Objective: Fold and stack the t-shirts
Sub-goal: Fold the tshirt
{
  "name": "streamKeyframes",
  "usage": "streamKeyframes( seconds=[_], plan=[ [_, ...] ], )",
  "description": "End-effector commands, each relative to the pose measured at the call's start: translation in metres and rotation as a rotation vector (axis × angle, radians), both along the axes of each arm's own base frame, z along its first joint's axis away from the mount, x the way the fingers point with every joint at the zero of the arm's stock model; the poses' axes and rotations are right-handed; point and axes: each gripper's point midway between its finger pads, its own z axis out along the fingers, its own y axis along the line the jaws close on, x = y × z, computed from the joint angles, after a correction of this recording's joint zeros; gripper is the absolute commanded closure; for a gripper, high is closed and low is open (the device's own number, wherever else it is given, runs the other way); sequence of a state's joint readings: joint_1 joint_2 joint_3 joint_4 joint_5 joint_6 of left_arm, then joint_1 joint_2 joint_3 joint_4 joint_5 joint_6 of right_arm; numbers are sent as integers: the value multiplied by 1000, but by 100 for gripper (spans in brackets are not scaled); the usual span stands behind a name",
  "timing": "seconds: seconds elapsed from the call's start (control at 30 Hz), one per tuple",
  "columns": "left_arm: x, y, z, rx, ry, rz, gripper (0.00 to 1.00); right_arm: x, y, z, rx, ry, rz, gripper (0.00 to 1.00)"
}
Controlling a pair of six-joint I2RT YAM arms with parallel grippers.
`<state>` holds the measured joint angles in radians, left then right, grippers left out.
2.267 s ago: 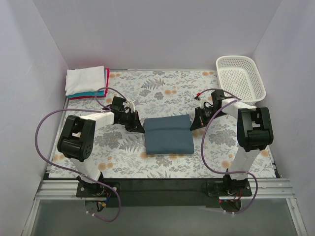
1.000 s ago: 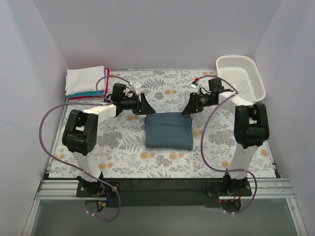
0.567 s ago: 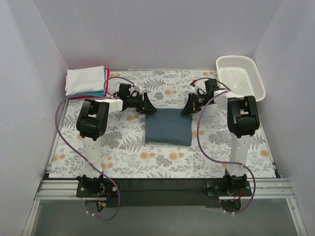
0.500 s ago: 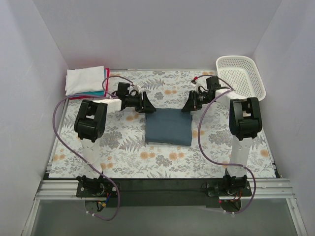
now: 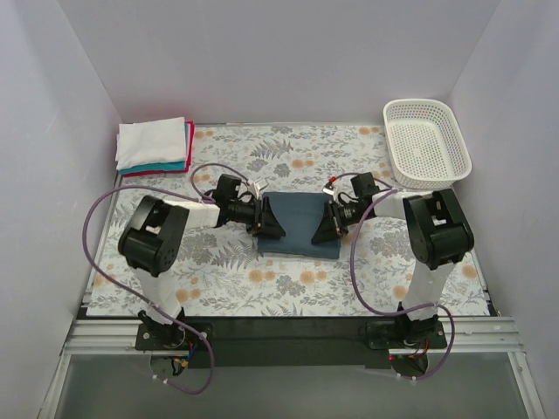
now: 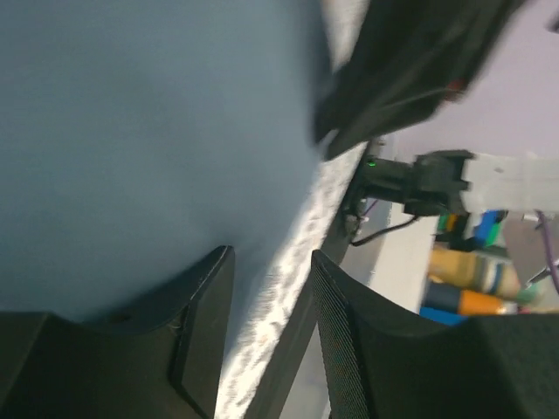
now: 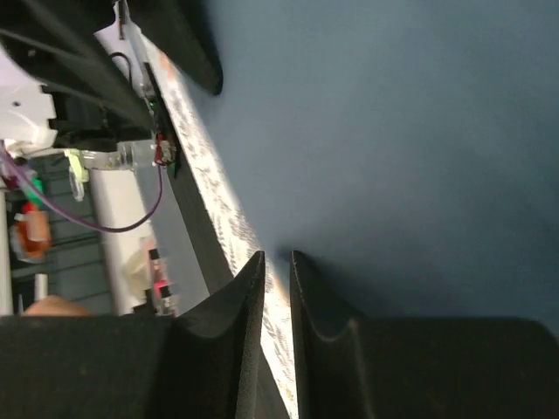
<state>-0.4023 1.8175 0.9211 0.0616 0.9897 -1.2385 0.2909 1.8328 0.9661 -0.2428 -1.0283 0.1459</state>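
Observation:
The dark slate-blue t-shirt (image 5: 297, 220) lies folded into a small rectangle at the middle of the floral mat. My left gripper (image 5: 271, 229) is low at its left near corner. In the left wrist view the gripper (image 6: 272, 255) is open, one finger (image 6: 203, 323) on the cloth (image 6: 140, 148), and the mat shows in the gap. My right gripper (image 5: 323, 230) is low at the right near corner. In the right wrist view the gripper (image 7: 276, 257) stands at the cloth's (image 7: 393, 131) edge with a narrow gap and nothing in it. Folded white, teal and red shirts (image 5: 154, 145) are stacked at the back left.
A white mesh basket (image 5: 427, 140) stands at the back right corner. The floral mat (image 5: 218, 271) covers the table between white walls. Purple cables loop from both arms near the shirt. A black rail runs along the near edge.
Both grippers have moved from the shirt's far corners towards me, down to its near side corners. The shirt, folded smaller since the earliest frame, lies still.

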Motion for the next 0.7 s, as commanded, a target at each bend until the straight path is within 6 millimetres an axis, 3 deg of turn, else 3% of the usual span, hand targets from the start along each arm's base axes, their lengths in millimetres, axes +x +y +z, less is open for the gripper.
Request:
streamKeyframes(
  seconds=[0.0,0.1,0.17,0.27,0.3,0.4,0.5,0.57,0.67],
  plan=[
    [-10,17,-63,115,166,51,61,3,-10,-36,-31,65,-20,80],
    [-4,27,-81,169,157,58,62,7,-23,-58,-106,99,-43,86],
    [3,36,-73,165,110,57,62,12,-26,-54,-114,78,-44,87],
    [3,38,-35,98,10,25,62,10,-23,-24,-63,19,-31,86],
    [0,37,-24,79,-11,15,61,11,-21,-3,-30,-36,-28,85],
    [-26,29,20,-1,-75,-30,61,-1,-11,40,61,-140,3,85],
    [-52,21,30,-13,-101,-56,61,-21,3,58,108,-180,59,83],
    [-56,14,33,-39,-95,-54,62,-30,9,57,113,-183,81,82],
    [-59,5,18,-35,-43,-58,63,-41,19,46,117,-148,111,80]
  ],
)
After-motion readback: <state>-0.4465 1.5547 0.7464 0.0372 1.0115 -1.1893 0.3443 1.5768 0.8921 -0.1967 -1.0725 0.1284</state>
